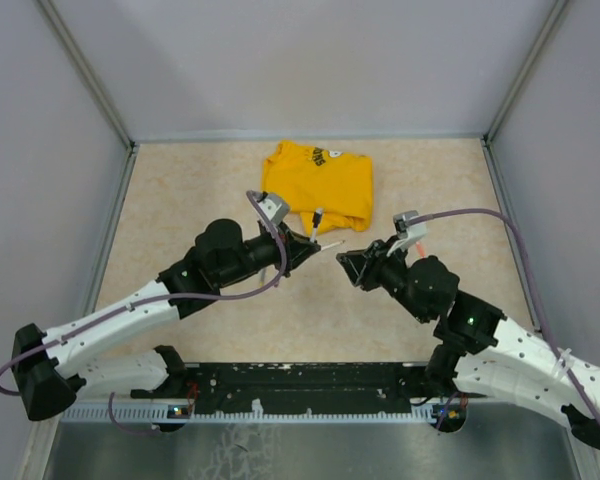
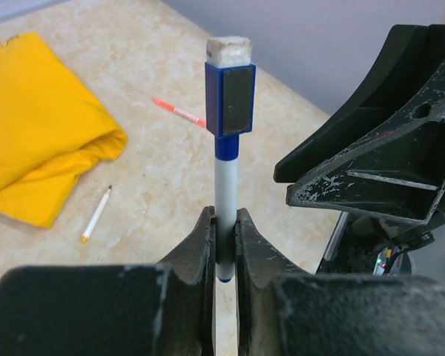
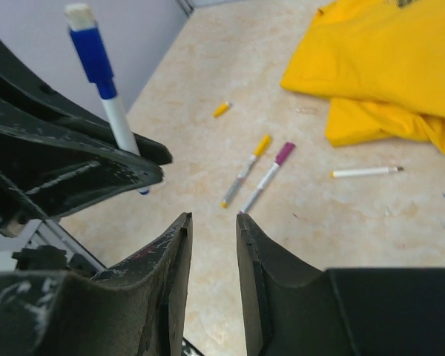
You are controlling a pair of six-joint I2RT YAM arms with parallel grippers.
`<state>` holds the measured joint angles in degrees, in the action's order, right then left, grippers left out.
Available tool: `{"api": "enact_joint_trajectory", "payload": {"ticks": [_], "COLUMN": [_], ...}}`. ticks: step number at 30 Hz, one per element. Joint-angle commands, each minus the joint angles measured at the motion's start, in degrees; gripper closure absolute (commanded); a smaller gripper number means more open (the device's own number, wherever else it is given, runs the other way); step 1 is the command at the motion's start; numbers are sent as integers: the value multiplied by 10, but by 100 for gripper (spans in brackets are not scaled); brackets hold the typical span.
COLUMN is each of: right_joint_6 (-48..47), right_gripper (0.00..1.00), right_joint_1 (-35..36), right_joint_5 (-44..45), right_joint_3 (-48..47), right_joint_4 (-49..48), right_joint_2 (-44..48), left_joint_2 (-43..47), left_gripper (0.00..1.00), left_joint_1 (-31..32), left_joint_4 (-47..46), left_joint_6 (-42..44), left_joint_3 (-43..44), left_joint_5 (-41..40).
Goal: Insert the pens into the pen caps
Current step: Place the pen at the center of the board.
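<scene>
Top: left gripper (image 1: 308, 243) and right gripper (image 1: 344, 261) face each other, tips near, just below yellow T-shirt (image 1: 320, 180). 
Left wrist: left gripper clamps blue-capped pen (image 2: 225, 178) upright by its white barrel. 
Right wrist: right gripper jaws apart, empty. Yellow-capped pen (image 3: 245, 169), magenta-capped pen (image 3: 267, 176) and loose yellow cap (image 3: 221, 109) lie on table (image 3: 356, 222).

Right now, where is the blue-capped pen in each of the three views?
Top external: blue-capped pen at centre, a pale sliver.
Left wrist: the pen at centre, upright, clamped between the left fingers.
Right wrist: the pen upper left, tilted.
Shared landmark: the yellow T-shirt.
</scene>
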<state>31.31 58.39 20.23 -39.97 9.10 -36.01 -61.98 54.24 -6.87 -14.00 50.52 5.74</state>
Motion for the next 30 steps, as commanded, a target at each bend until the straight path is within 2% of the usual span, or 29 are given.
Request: {"api": "enact_joint_trajectory", "payload": {"ticks": [1,10,17,24,30], "right_joint_6": [38,96,126,137,135], "right_gripper": [69,69,69,69,69], "right_joint_1": [2,2,2,2,2], "right_joint_5": [52,83,100,90,90], "right_joint_3": [18,31,33,31,32], "right_joint_4": [33,80,113,142,157], "right_joint_2": [4,-28,-39,-43,-46], "left_joint_2": [6,-48,-119,-209,-271], "left_gripper": [99,100,100,100,100], "left_joint_1": [-3,-3,-3,-3,-4], "left_joint_4": [38,114,207,285,288], "left_joint_6": [-5,-57,-122,-165,-173], "left_joint_3": [-18,-27,16,61,75], "left_joint_5": [-40,-109,-192,-235,-230]}}
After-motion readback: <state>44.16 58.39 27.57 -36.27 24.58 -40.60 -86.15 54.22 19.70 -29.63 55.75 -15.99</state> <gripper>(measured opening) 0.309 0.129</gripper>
